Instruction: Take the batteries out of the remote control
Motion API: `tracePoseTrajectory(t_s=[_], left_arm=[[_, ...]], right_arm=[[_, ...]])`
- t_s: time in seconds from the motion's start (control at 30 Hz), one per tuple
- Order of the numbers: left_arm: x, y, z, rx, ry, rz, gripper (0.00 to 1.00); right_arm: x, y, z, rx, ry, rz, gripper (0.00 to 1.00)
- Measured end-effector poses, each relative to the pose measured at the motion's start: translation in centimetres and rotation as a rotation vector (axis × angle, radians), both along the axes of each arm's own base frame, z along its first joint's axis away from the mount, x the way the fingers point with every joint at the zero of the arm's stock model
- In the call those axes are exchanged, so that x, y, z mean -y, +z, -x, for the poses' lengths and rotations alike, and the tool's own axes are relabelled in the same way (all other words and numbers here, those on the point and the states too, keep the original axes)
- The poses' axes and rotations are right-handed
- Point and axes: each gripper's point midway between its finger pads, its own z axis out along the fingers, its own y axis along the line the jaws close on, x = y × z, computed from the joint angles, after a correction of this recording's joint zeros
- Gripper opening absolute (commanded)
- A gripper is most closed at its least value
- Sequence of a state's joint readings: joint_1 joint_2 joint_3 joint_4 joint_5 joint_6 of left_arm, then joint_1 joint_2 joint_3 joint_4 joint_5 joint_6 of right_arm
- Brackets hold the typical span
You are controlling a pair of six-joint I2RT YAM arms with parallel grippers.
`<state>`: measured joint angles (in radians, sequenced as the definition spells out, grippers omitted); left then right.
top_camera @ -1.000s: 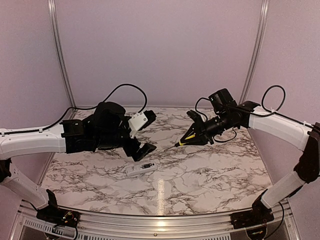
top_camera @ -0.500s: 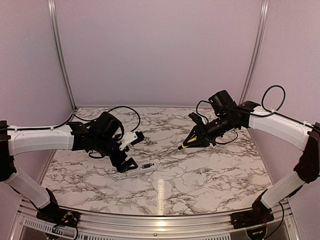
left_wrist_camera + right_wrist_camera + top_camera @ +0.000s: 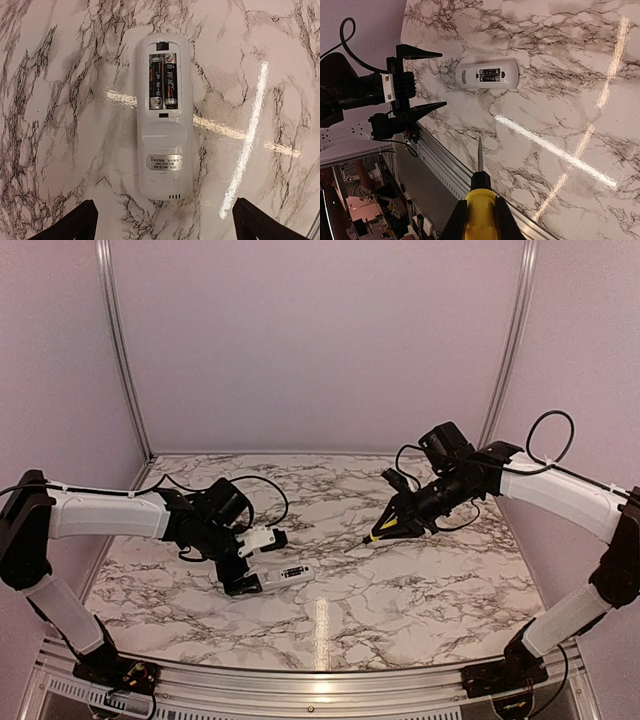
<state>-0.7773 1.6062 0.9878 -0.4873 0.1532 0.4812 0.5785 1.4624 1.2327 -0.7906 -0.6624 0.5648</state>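
On the grey-veined white marble tabletop point(image 3: 400, 610), the slim white rectangular plastic remote control point(image 3: 283, 576) lies flat, left of centre and toward the near edge. It is back side up with the battery bay uncovered. The left wrist view shows it lengthwise point(image 3: 164, 115): bay at the far end, small grey label at the near end.

Both small dark cylindrical batteries point(image 3: 163, 81) sit in the bay, side by side and touching, parallel to the remote's long axis. The right wrist view shows the same point(image 3: 490, 75).

Left gripper point(image 3: 257, 562) is low over the table at the remote's label end. Its jaws are spread wide with nothing between them. From its own camera, the black fingertips point(image 3: 75, 222) sit at the bottom corners, just short of the remote and not touching it. The right wrist view agrees point(image 3: 427, 80): tips near the remote's end, with a gap.

Right gripper point(image 3: 400, 518) is clamped on the yellow-handled tool with a thin dark pointed tip point(image 3: 385, 532). The tool slants down toward the remote. Its tip is clear of the remote, to the right (contact with the table can't be told). In the right wrist view, the tool point(image 3: 479, 200) points at the open bay with bare marble between.
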Motion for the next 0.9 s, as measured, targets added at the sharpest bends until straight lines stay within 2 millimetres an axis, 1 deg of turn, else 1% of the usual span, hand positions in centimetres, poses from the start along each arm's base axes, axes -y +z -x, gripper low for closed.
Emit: tracePoseTrajectory(t_s=[0.13, 0.27, 0.37, 0.6, 0.77, 0.9], left_arm=[[-0.4, -0.5, -0.6, 0.01, -0.02, -0.007, 0.97], [-0.6, -2.3, -0.9, -0.015, -0.039, -0.028, 0.96], [-0.5, -3.3, -0.7, -0.039, -0.053, -0.035, 0.96], [0.4, -4.4, -0.6, -0.066, -0.065, -0.01, 0.93], [0.9, -4.9, -0.7, -0.084, -0.06, 0.015, 0.9], [1.4, -4.8, -1.5, -0.092, -0.054, 0.032, 0.84]], right_arm=[[0.1, 0.2, 0.1, 0.003, -0.002, 0.001, 0.0], [0.2, 0.1, 0.1, -0.001, -0.003, 0.004, 0.0], [0.2, 0.1, 0.2, -0.003, -0.004, 0.005, 0.0], [0.2, 0.1, 0.1, -0.003, -0.005, 0.005, 0.0], [0.1, 0.8, 0.0, 0.005, -0.005, -0.001, 0.0], [0.0, 0.7, -0.3, 0.002, -0.006, 0.0, 0.0]])
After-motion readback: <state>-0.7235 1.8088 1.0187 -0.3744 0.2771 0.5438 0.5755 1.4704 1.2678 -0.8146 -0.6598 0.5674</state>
